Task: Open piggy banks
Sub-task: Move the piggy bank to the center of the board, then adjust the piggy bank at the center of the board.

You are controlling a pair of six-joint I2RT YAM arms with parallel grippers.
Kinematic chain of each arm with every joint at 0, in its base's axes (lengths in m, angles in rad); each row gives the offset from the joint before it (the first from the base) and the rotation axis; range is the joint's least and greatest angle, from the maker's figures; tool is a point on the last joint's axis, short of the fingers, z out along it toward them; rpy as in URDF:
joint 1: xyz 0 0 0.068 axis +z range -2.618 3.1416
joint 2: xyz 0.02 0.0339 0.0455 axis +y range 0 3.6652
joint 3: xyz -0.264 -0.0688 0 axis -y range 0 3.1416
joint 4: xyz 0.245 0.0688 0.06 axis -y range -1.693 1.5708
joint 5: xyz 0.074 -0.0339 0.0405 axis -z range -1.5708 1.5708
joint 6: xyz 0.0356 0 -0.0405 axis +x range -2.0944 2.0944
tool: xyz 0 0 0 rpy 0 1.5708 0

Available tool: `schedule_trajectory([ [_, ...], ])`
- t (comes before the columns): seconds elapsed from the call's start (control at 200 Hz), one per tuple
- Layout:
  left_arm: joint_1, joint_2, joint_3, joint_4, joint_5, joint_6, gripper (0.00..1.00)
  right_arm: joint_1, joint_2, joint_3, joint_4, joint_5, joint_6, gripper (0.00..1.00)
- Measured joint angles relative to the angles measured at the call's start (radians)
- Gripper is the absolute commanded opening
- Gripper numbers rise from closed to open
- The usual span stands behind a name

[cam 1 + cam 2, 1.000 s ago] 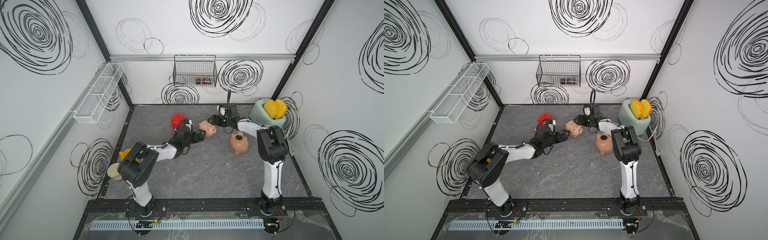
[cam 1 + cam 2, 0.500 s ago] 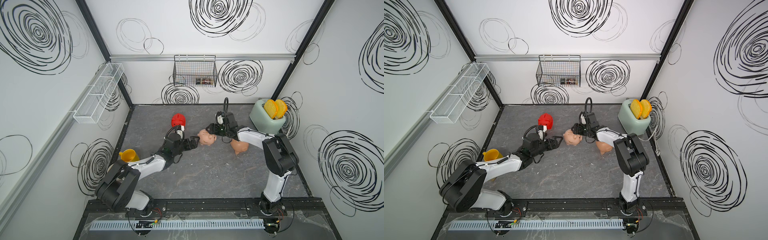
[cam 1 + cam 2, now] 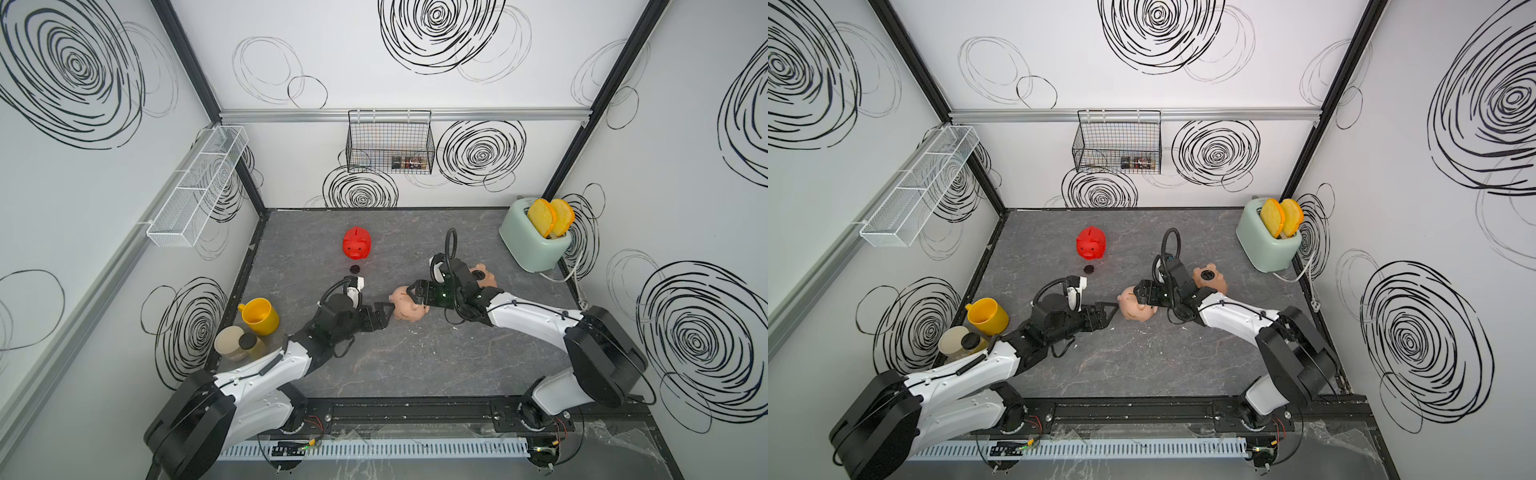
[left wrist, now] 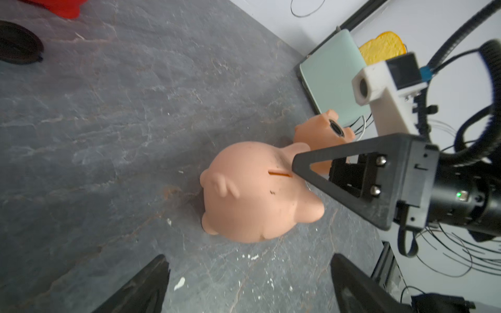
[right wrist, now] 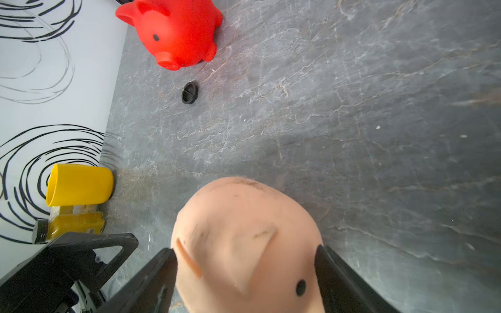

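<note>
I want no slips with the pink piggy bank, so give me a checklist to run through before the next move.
Left gripper open: ok.
Left gripper clear of the pale pink pig: ok, a gap shows.
Right gripper gripping that pig: cannot tell; its jaws flank the head.
That pig's belly plug reachable: not ok; it stands slot up, belly down.
Loose black plug by the red pig out of the arms' way: ok.
Peach-tan pig plug out: cannot tell.

First pig (image 3: 357, 244) stands near the worktop's (image 3: 415, 365) back edge, left of centre, a plug (image 3: 354, 269) just before it. Second pig (image 3: 405, 305) sits mid-worktop, third pig (image 3: 482, 276) behind-right of it. Toaster (image 3: 532, 241) fills the back right corner; mug (image 3: 259, 318) and jar (image 3: 230, 343) are at the left edge.
</note>
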Motion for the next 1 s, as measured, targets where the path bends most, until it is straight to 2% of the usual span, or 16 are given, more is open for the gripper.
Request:
schedule_trajectory([
  [0.11,-0.07,-0.023,0.0,-0.046,-0.04,0.01,1.0,0.0,-0.091,-0.008,-0.018,0.031,-0.044,0.79],
  [0.25,-0.128,-0.012,0.0,-0.097,-0.097,0.021,0.93,-0.002,-0.186,-0.008,-0.062,0.139,-0.102,0.6],
  [0.31,-0.139,0.008,0.002,-0.111,-0.116,0.023,0.9,-0.011,-0.199,-0.012,-0.073,0.185,-0.122,0.51],
  [0.445,-0.142,0.087,0.028,-0.149,-0.15,0.024,0.88,-0.047,-0.162,-0.008,-0.117,0.215,-0.14,0.42],
  [0.73,-0.139,0.185,0.085,-0.168,-0.209,0.016,0.9,-0.077,0.086,0.159,-0.251,0.213,-0.158,0.37],
  [0.996,-0.107,0.277,0.125,-0.163,-0.217,0.013,0.94,-0.084,0.18,0.177,-0.275,0.161,-0.169,0.38],
])
